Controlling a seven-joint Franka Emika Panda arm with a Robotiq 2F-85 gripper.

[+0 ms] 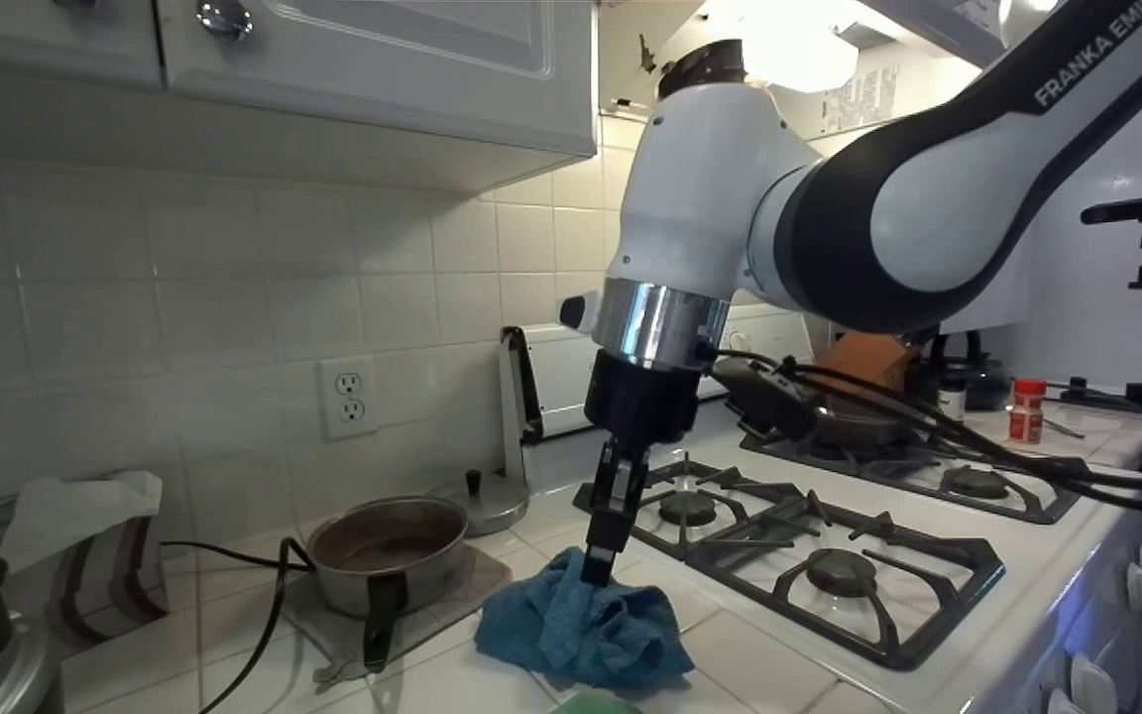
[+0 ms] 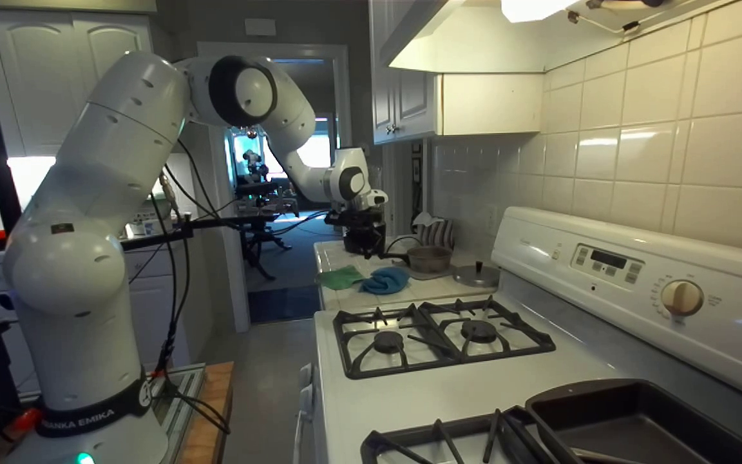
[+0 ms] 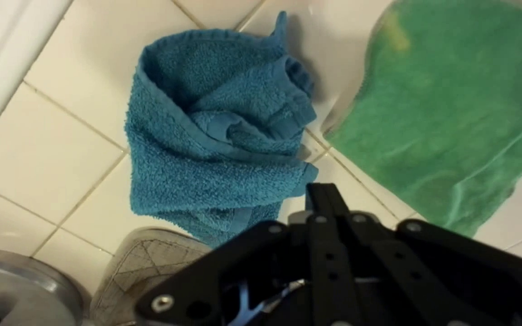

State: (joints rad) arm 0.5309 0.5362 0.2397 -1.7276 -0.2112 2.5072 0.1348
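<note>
My gripper (image 1: 599, 567) points down over the tiled counter. In the wrist view its black fingertips (image 3: 324, 186) are pressed together with nothing between them. A crumpled blue towel (image 1: 586, 645) lies on the counter behind the fingertips in that exterior view. In the wrist view the towel (image 3: 215, 181) is just left of the fingertips, its right corner close to them. Whether they touch it I cannot tell. A green cloth (image 3: 451, 117) lies flat on the right in the wrist view. In an exterior view the green cloth (image 2: 340, 277) lies beside the blue towel (image 2: 385, 281).
A pot (image 1: 390, 560) with a black handle stands on a grey mat (image 1: 477, 575), with a lid (image 1: 492, 504) beside it. The gas stove with black grates (image 1: 844, 570) borders the counter. A striped item (image 1: 85, 585) stands by the wall. A dark baking pan (image 2: 641, 412) is on the stove.
</note>
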